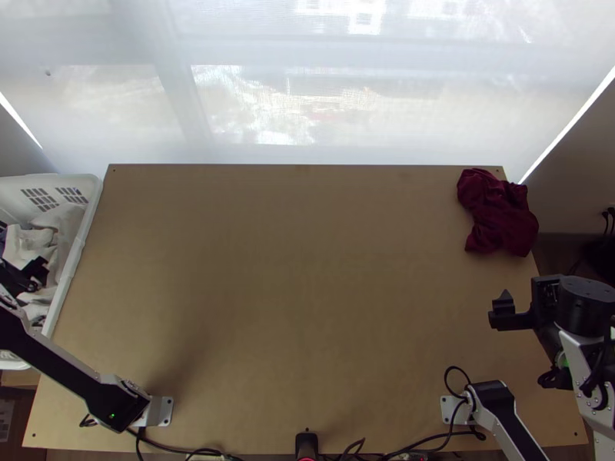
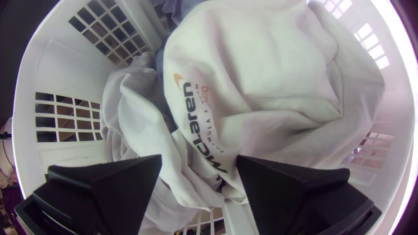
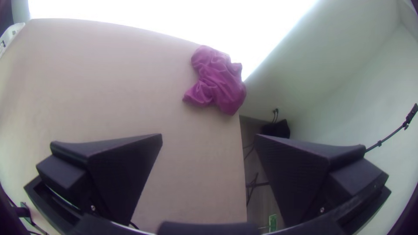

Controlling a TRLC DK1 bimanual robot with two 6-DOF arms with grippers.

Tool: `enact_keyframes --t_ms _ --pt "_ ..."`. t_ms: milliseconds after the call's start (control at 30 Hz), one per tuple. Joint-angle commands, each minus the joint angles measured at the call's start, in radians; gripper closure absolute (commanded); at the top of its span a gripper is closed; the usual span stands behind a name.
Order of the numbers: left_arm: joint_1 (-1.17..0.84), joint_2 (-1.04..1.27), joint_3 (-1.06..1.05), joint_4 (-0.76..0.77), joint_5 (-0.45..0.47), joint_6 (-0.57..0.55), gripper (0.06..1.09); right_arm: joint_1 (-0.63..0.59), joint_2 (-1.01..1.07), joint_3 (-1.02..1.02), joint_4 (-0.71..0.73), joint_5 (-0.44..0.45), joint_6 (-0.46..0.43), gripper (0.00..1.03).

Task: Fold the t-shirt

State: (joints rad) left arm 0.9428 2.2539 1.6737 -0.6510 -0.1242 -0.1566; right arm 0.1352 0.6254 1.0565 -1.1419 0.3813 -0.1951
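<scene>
The white shirt [image 2: 270, 56] lies bunched in the basket [image 2: 65, 65]. The left gripper [image 2: 199, 159] is over it, spread wide. This looks like picking-up time: next, pinch the shirt and lift it to the table [image 1: 307, 269]. The right gripper [image 3: 209, 135] is spread too. A red cloth [image 1: 500, 215] sits bunched at the far right corner.

White links [image 1: 605, 442] meet a round black joint [image 1: 586, 301]

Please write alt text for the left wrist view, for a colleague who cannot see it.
The left gripper is open above a white basket of loosely bunched clothes. A white garment with printed lettering lies uppermost, beside a pale grey cloth; some blue-grey cloth shows from behind them.
</scene>
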Motion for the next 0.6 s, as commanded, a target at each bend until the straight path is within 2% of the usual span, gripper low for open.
enact_keyframes --t_ms 0,67,133,233,300,467,567 --pt "0.001 0.027 0.017 0.010 -0.006 0.023 0.35 0.001 0.000 0.007 -0.012 -0.001 0.003 0.05" --pt "-0.001 0.033 0.021 0.030 -0.006 0.046 0.47 0.001 0.004 0.010 -0.012 -0.001 0.003 0.05" --pt "-0.001 0.035 0.021 0.057 -0.005 0.074 0.67 0.001 0.005 0.014 -0.012 -0.001 0.003 0.05" --pt "-0.001 0.044 0.034 0.063 0.003 0.091 0.87 0.001 0.005 0.019 -0.013 -0.001 0.005 0.05" --pt "-0.001 0.052 0.044 0.057 0.005 0.100 1.05 0.001 0.005 0.020 -0.013 -0.001 0.005 0.05" --pt "-0.024 -0.005 0.049 -0.006 0.009 0.098 1.05 0.001 0.011 0.020 -0.013 -0.001 0.006 0.05" --pt "-0.055 -0.109 0.050 -0.029 0.044 0.092 1.05 0.001 0.014 0.019 -0.010 -0.002 0.011 0.05"
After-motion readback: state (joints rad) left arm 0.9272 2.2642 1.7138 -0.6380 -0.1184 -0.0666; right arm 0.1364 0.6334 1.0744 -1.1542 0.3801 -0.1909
